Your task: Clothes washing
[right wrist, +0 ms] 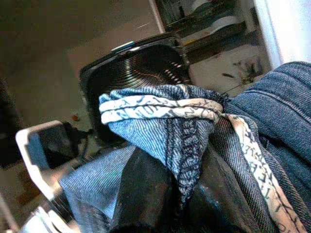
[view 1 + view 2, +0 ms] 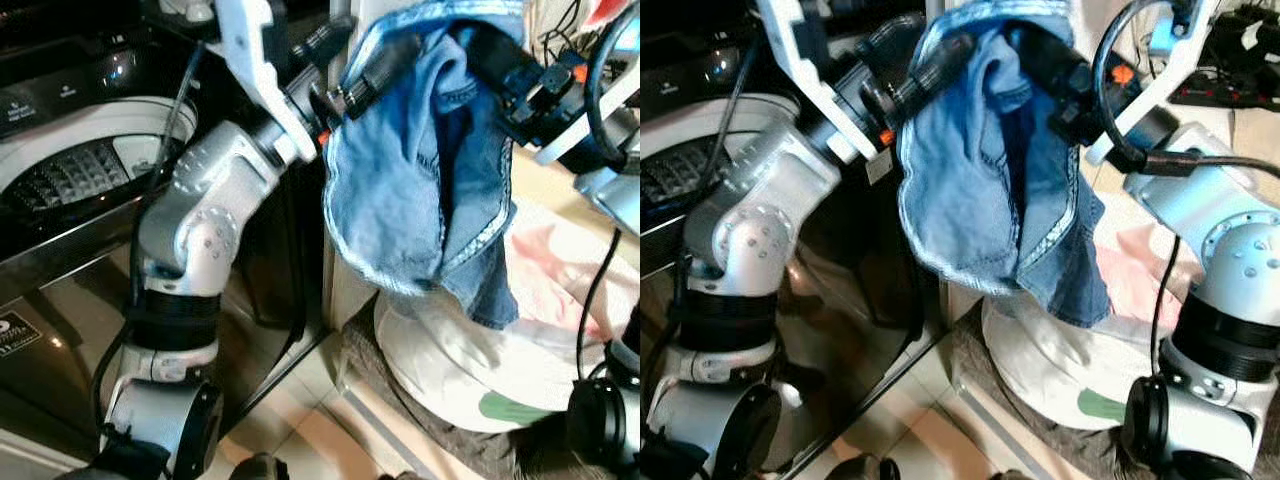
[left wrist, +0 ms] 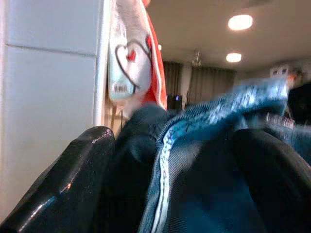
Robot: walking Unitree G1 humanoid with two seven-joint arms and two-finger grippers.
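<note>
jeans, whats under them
Under the jeans, held up by the right gripper, lies a white laundry heap with pink cloth. Its top is hidden by denim.

Denim garment (image 2: 420,170) hangs between both arms, blocking the middle (hem just above the white laundry heap (image 2: 470,370)). Washer's open top (image 2: 80,170) lies free to the left; the left arm's elbow (image 2: 200,215) crowds that path.

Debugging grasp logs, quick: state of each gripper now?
Left gripper: open around the denim garment's edge.
Right gripper: shut on the same denim garment.
</note>
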